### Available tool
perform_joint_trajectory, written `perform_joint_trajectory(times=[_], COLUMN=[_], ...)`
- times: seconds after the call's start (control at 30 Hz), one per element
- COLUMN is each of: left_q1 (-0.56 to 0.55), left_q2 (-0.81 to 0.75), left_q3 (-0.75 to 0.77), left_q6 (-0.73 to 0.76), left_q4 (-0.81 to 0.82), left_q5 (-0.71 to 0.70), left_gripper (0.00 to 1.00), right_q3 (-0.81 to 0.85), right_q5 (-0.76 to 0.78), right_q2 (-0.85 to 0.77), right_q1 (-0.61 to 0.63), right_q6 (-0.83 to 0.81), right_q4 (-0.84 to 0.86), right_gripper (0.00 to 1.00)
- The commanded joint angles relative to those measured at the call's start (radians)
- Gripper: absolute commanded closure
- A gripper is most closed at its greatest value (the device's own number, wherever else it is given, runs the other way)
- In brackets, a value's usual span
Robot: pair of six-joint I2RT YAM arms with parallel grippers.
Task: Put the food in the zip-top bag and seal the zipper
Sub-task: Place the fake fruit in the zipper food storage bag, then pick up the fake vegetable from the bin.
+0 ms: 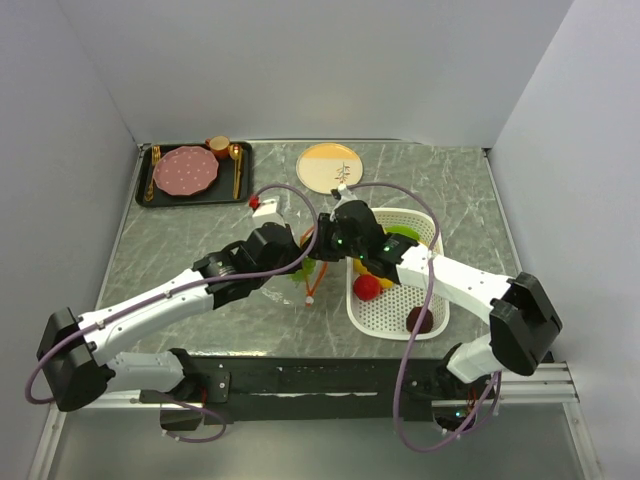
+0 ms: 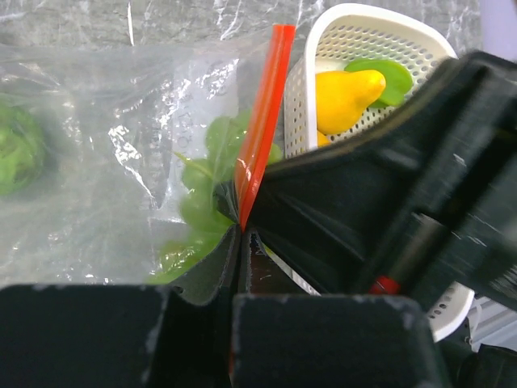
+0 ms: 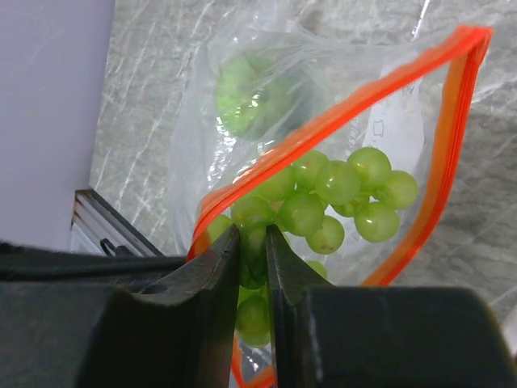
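Two grippers: you had the left gripper [image 2: 242, 233] and the right gripper [image 3: 253, 242] meeting over the middle of the bench [image 1: 470, 190], just left of the white basket [image 1: 352, 310].
Left fingers [image 2: 212, 275]: closed tight on the zip-top bag [image 2: 121, 162], pinching one lip at the orange-red zipper [image 2: 262, 121]. I judge this was to keep the mouth lifted and open for your other arm.
Right fingers [image 3: 214, 279]: set at the bag's mouth, only slightly apart, with green grapes [image 3: 347, 190] showing in the gap. I cannot tell whether you were gripping the bunch or had let it go.
Bag: hung between the two grippers with its mouth held up off the bench. The zipper was unsealed, its strip spread in a wide loop in the right wrist view.
Food inside: most of the grapes lay past the zipper, and a green leafy piece [image 3: 246, 93] sat deeper in.
Food outside: the red ball [image 1: 367, 288], dark maroon ball [image 1: 420, 320] and a yellow piece [image 2: 347, 97] waited in the basket, close to the bag so your reaches stayed short.
Progress: partly loaded, by my reading; sealing not yet started.
Risk: if the left pinch slipped, the mouth would likely collapse onto the grapes.
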Motion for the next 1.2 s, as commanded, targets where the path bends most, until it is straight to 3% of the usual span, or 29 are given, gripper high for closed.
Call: perform_joint_trajectory(times=[0.0, 0.1, 0.2, 0.23, 0.33, 0.5, 0.8, 0.97, 1.17], left_q1=[-0.003, -0.003, -0.002, -0.002, -0.002, -0.003, 0.005, 0.005, 0.006], left_q2=[-0.055, -0.086, -0.104, -0.107, -0.115, -0.12, -0.031, -0.005, 0.023], left_q3=[0.035, 0.023, 0.021, 0.02, 0.021, 0.014, 0.038, 0.021, 0.043], left_q6=[-0.022, -0.023, -0.026, -0.026, -0.028, -0.035, -0.045, -0.035, -0.016], left_q4=[0.021, 0.014, 0.003, 0.001, -0.014, -0.022, -0.086, -0.02, -0.038], left_q5=[-0.004, -0.018, -0.036, -0.041, -0.052, -0.076, -0.098, -0.029, -0.023], left_gripper=[0.99, 0.99, 0.99, 0.99, 0.99, 0.99, 0.99, 0.99, 0.99], right_q3=[0.062, 0.062, 0.065, 0.064, 0.068, 0.041, -0.057, -0.154, -0.278], right_q5=[-0.063, -0.105, -0.131, -0.135, -0.125, -0.054, 0.279, 0.273, 0.179], right_q2=[0.046, 0.058, 0.055, 0.05, 0.034, -0.058, -0.302, -0.31, -0.295], right_q1=[0.003, -0.003, -0.002, -0.003, -0.008, -0.023, -0.121, -0.221, -0.253], right_q6=[0.014, 0.011, 0.001, -0.002, -0.02, -0.064, -0.071, -0.069, -0.144], right_q4=[0.085, 0.09, 0.104, 0.108, 0.085, 0.007, -0.304, -0.413, -0.387], right_gripper=[0.75, 0.73, 0.57, 0.43, 0.18, 0.17, 0.16, 0.16, 0.16])
